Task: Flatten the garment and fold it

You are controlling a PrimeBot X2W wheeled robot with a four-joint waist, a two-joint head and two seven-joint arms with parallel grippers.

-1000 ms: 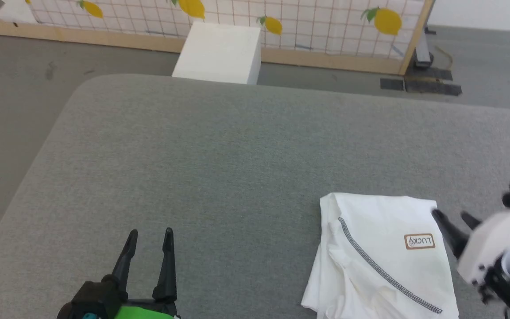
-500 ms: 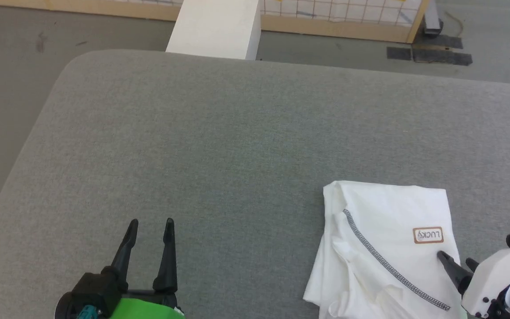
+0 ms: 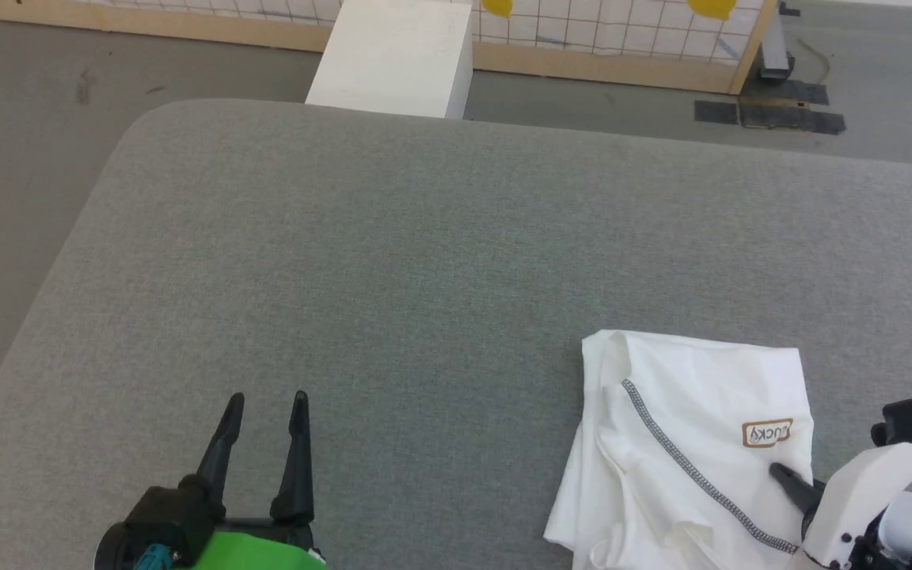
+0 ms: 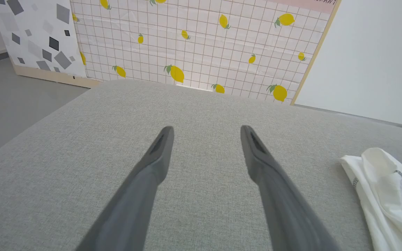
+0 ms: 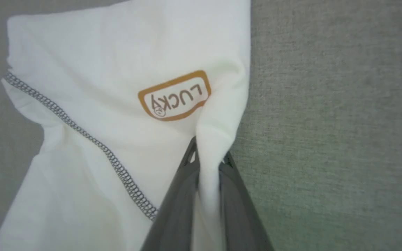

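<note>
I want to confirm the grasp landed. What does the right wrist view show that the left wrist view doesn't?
Right wrist view: the right gripper shut on a pinched fold at the edge of the garment, just below the tan LUCKY patch.
Left wrist view: the left gripper open over the grey surface, holding nothing, with the lemon-print panel behind.
Both: the white garment with its zigzag seam, lying on the grey surface.
</note>
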